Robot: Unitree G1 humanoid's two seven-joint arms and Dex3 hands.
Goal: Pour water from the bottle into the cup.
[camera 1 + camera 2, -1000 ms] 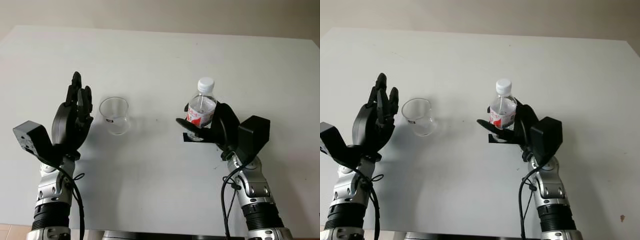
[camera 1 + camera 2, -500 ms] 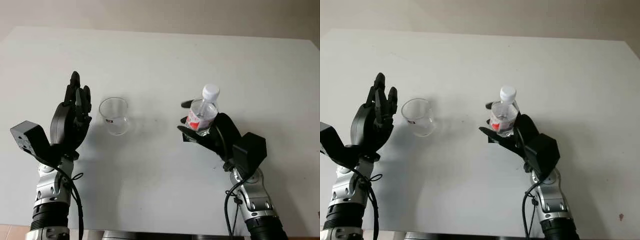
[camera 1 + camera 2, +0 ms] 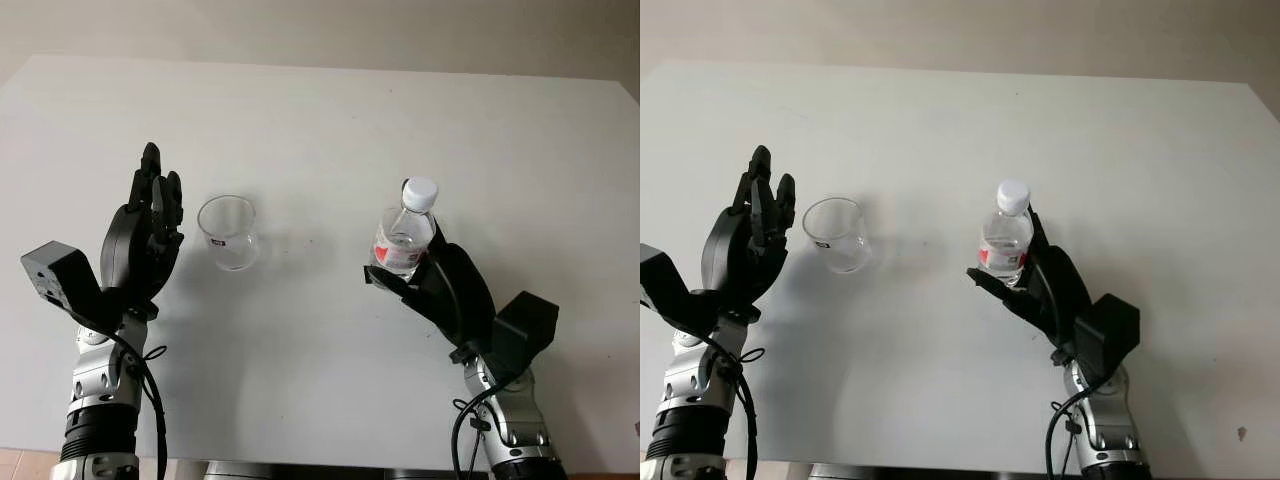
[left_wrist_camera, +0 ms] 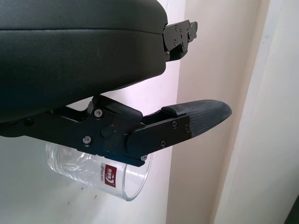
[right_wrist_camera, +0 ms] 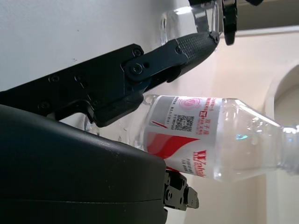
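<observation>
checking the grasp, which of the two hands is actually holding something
The right hand: it grips the capped water bottle. The left hand is open, raised beside the empty cup.

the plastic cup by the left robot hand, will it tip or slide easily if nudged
Probably yes. The cup is clear, thin-walled and looks empty, so it is likely very light and would skid on the smooth white table. It narrows toward its base, so a push near the rim may tip it. The open left robot hand stands beside it, apart.

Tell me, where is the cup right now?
The cup stands on the table, just beside the open left robot hand, across from the bottle.
</observation>
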